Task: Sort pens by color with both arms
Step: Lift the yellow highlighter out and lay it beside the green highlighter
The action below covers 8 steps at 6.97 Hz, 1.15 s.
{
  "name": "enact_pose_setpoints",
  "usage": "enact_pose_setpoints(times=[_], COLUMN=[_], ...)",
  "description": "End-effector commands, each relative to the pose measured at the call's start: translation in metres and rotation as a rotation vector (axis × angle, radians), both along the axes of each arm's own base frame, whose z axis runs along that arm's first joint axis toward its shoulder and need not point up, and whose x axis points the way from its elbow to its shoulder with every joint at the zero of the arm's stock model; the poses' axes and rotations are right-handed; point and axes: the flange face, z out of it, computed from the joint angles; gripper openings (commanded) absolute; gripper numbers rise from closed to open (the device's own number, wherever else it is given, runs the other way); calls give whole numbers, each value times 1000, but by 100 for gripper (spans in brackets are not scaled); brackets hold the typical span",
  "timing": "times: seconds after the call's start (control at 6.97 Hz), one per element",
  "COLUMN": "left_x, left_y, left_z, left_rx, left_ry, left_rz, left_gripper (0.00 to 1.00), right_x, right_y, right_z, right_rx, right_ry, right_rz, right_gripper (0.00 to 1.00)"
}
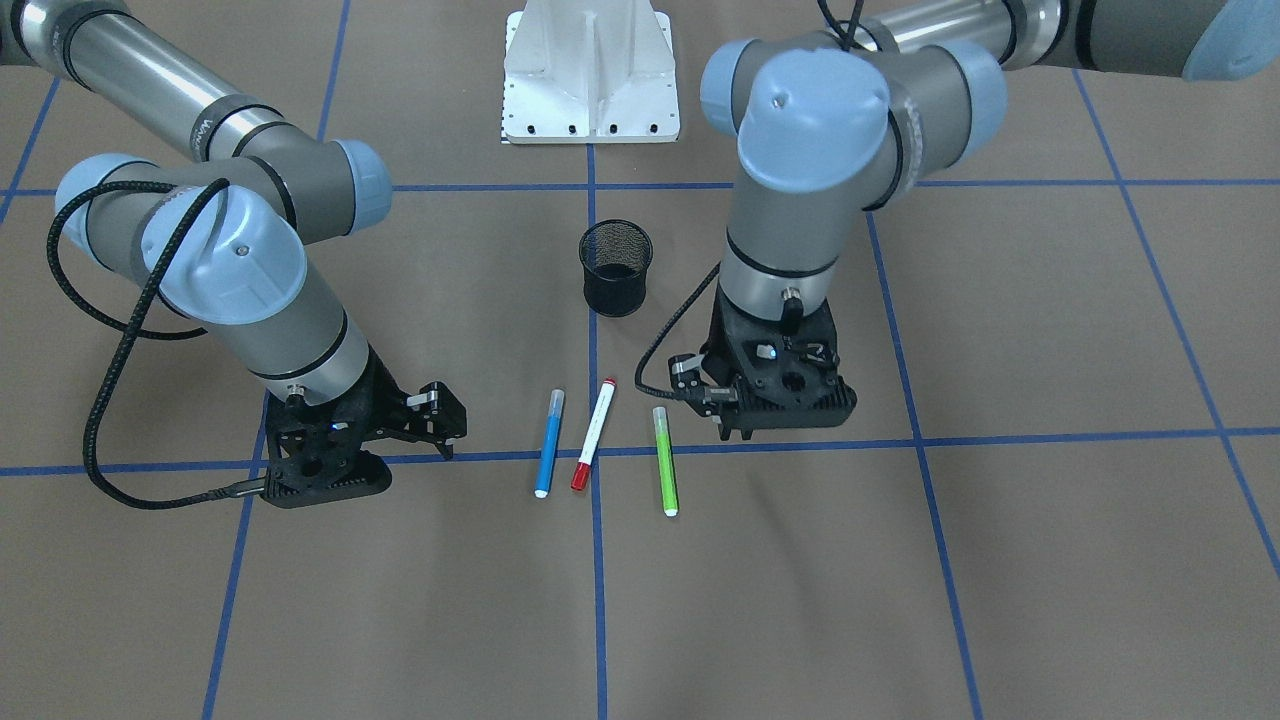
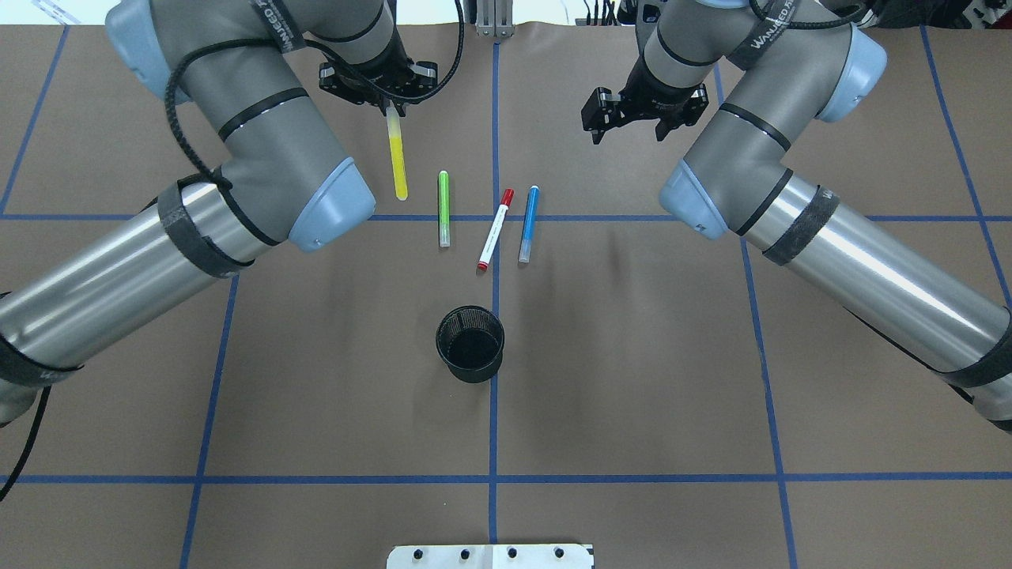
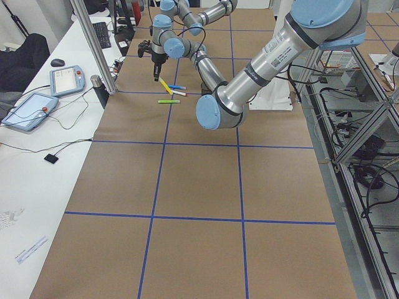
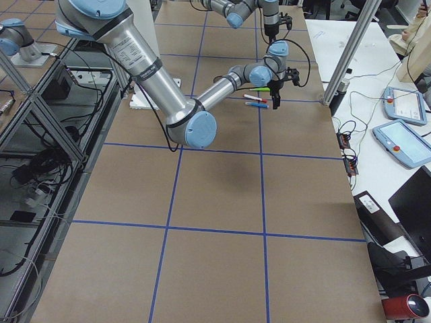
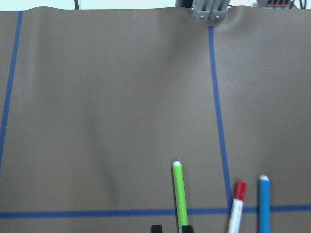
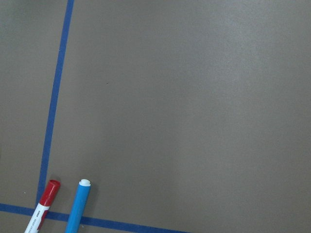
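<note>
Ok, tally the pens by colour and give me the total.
blue pen: 1
white pen with red cap: 1
green pen: 1
yellow pen: 1
Total: 4

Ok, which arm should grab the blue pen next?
Probably the right. Its end effector is open and empty, and the blue pen lies at the end of the row nearest it. The left end effector is busy, shut on the yellow pen.
</note>
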Motion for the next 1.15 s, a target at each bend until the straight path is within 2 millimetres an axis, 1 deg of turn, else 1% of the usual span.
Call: enact_pose_setpoints(times=[0.0,0.14,0.29,0.43,0.57,0.72,0.86,1.0], left_x=[5,19,23,30,31,35,43,59], left_y=[-45,-59,-63,-69,-70,-68,-63,-53], left_z=[14,27,40,60,67,67,63,63], left_rx=[-127,-159,-166,-172,-172,-184,-191,-197], left_ry=[16,-10,-25,-52,-61,-49,-45,-46], left_rz=[50,86,116,144,165,181,188,204], left_gripper=[0,0,0,0,0,0,0,0], right_x=[-2,0,0,0,0,-1,-1,0], right_y=[1,1,1,1,1,2,2,1], right_z=[1,0,0,0,-1,-2,-2,-2], right_rx=[-1,3,3,3,4,3,3,3], right_ry=[1,0,0,0,-1,-2,-2,-2], right_rz=[-3,-2,-2,-2,-2,-3,-3,-1], right_gripper=[100,100,100,100,100,100,100,100])
